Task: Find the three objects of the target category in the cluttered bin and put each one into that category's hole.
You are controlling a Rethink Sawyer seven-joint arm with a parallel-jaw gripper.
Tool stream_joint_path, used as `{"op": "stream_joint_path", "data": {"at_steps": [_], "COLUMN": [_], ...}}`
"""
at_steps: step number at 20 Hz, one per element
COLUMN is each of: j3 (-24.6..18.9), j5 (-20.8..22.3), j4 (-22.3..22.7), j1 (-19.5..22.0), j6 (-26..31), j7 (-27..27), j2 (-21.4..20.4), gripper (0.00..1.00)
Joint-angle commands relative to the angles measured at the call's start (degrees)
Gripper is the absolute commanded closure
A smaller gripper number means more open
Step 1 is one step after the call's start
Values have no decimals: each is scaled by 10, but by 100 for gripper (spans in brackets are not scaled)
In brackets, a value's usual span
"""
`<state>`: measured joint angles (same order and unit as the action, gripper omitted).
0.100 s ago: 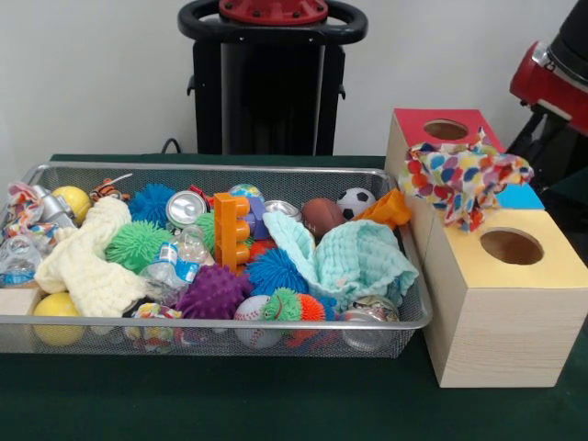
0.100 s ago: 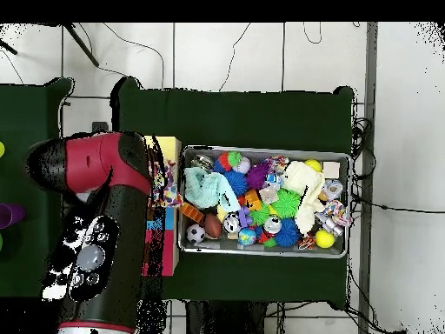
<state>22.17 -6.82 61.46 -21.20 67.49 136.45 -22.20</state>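
Note:
A wooden box [image 1: 501,317] with coloured tops stands to the right of the wire bin [image 1: 211,322]. A round hole [image 1: 446,130] opens in its red top and another hole [image 1: 511,246] in its yellow top. A multicoloured spotted cloth [image 1: 467,175] hangs from the gripper above the box, hiding whatever hole is in the blue middle section. Inside the bin, a mint green cloth [image 1: 354,262] is at the right, a cream cloth [image 1: 87,262] at the left, and an orange plastic toy by the far right corner. The red and black arm [image 2: 100,217] hangs over the box [image 2: 168,148]; its gripper is hidden.
The bin [image 2: 261,149] is packed with spiky rubber balls, small sports balls, crushed cans, plastic bottles and an orange toy block [image 1: 231,231]. Part of the arm [image 1: 551,78] shows at the right, behind the box. Dark green cloth covers the table.

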Motion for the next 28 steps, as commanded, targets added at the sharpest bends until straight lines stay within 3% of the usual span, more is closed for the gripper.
{"op": "stream_joint_path", "data": {"at_steps": [1,14,19,28], "j3": [-10,-5,-4,-36], "j5": [-32,-51,-54,-54], "j4": [-88,-213,-214,-127], "j1": [2,19,29,73], "j6": [117,183,164,58], "j7": [194,231,222,140], "j2": [61,131,136,99], "gripper": [100,100,100,100]}}
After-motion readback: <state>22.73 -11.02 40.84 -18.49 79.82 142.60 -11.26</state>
